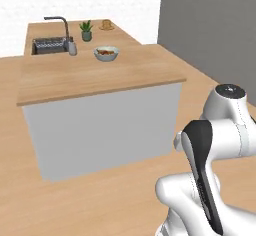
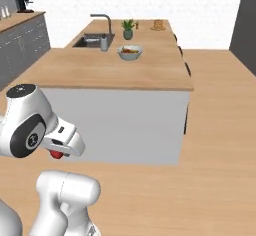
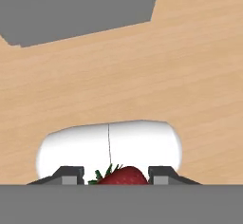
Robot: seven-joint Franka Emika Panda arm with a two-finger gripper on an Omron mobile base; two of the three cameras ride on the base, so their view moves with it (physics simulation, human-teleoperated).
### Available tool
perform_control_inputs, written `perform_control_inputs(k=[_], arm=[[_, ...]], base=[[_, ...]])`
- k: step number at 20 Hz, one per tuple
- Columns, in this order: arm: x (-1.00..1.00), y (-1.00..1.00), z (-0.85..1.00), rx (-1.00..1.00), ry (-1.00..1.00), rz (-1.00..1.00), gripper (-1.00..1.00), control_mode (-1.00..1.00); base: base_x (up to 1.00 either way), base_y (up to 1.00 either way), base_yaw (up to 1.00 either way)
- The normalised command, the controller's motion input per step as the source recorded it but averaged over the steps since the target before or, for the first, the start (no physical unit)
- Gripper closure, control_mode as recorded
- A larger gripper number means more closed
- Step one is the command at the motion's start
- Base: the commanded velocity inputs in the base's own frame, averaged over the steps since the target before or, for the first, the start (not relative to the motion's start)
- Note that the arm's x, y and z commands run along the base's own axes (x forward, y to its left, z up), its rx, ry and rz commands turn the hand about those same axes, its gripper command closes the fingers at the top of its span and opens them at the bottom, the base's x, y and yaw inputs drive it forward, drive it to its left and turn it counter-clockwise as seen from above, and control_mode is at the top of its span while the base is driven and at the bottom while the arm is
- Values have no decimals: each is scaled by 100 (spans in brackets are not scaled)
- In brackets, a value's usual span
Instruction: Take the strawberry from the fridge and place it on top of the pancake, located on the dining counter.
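Wood floor all round; dining counter dead ahead with sink, plant and bowl on it. I see the pancake at the far end, right of the plant. Gripper is tucked low by my base, jaws closed narrow on the strawberry, which sits between the fingertips.

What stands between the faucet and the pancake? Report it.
A small potted plant stands between the faucet and the pancake, seen in both base views.
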Motion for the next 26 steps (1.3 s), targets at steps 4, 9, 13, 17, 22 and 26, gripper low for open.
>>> perform_control_inputs(k=[4, 9, 13, 17, 22, 26], arm=[[0, 0, 0, 0, 0, 0, 100, 100], [0, 0, 0, 0, 0, 0, 100, 100], [0, 0, 0, 0, 0, 0, 100, 100], [0, 0, 0, 0, 0, 0, 100, 100], [0, 0, 0, 0, 0, 0, 100, 100], [0, 0, 0, 0, 0, 0, 100, 100]], base=[[32, -100, -48], [96, -100, -10], [100, -95, 7], [100, -100, 24], [100, -100, 28], [100, -99, 27]])
